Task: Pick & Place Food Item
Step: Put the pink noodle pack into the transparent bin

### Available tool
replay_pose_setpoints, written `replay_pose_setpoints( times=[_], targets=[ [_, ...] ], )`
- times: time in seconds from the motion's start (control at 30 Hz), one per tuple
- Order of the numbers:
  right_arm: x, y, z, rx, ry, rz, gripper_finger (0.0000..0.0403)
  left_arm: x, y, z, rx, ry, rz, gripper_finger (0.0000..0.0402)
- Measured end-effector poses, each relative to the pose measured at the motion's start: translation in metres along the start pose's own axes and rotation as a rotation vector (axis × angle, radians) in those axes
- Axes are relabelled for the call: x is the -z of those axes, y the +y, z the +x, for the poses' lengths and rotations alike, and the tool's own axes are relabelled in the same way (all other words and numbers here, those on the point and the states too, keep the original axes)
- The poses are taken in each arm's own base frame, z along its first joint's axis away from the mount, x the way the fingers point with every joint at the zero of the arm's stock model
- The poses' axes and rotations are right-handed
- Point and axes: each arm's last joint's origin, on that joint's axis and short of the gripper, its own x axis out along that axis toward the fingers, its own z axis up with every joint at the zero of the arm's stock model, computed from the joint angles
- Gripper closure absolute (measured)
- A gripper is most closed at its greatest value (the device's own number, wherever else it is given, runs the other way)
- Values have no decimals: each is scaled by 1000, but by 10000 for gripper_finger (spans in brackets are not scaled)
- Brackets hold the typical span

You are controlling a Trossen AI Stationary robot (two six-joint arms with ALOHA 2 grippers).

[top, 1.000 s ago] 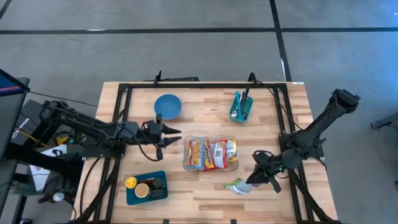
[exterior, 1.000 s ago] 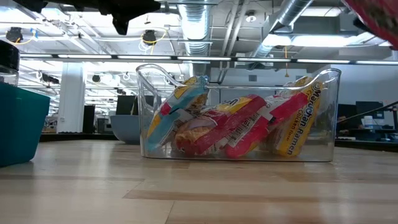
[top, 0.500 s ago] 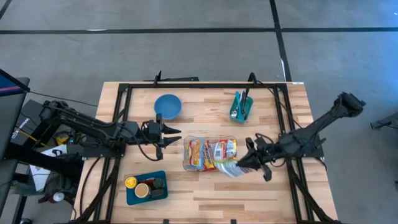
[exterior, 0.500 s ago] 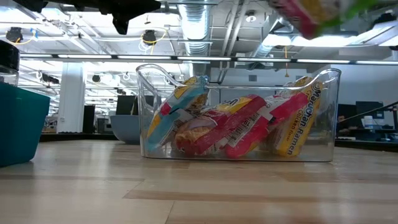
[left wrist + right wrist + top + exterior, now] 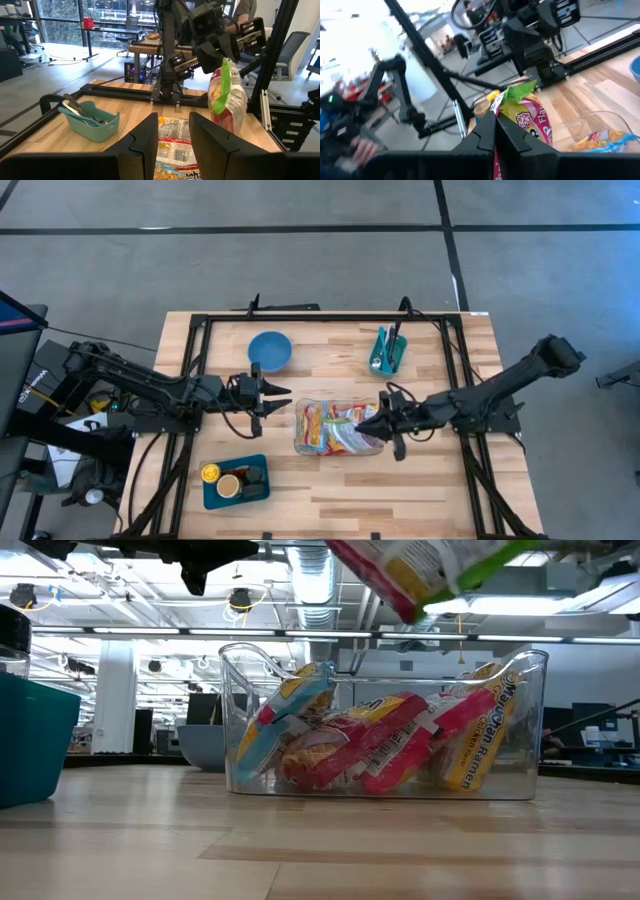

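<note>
Right end effector clenches one snack packet above the clear bin — left wrist and low views show it hanging clear (several packets inside); left end effector empty, slightly parted

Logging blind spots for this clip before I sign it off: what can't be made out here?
- Right pincer: out of frame in the low view; only the hanging green-topped snack packet shows, cut by the top edge.
- Packet's lettering: blurred in the right wrist view.
- Items in the teal plastic tray: too small in the high view.
- Clear plastic bin: its floor is hidden by noodle packets.
</note>
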Motion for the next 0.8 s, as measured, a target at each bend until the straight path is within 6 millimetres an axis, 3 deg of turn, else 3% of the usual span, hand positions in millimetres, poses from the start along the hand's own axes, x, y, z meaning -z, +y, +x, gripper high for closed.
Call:
replay_pose_setpoints(
  times=[0.43, 0.8],
  targets=[
    [20, -7, 28, 151, -25, 114, 403, 0, 0, 0, 0, 0, 0, 298],
    [30, -14, 32, 259, -38, 156, 403, 0, 0, 0, 0, 0, 0, 298]
  ],
)
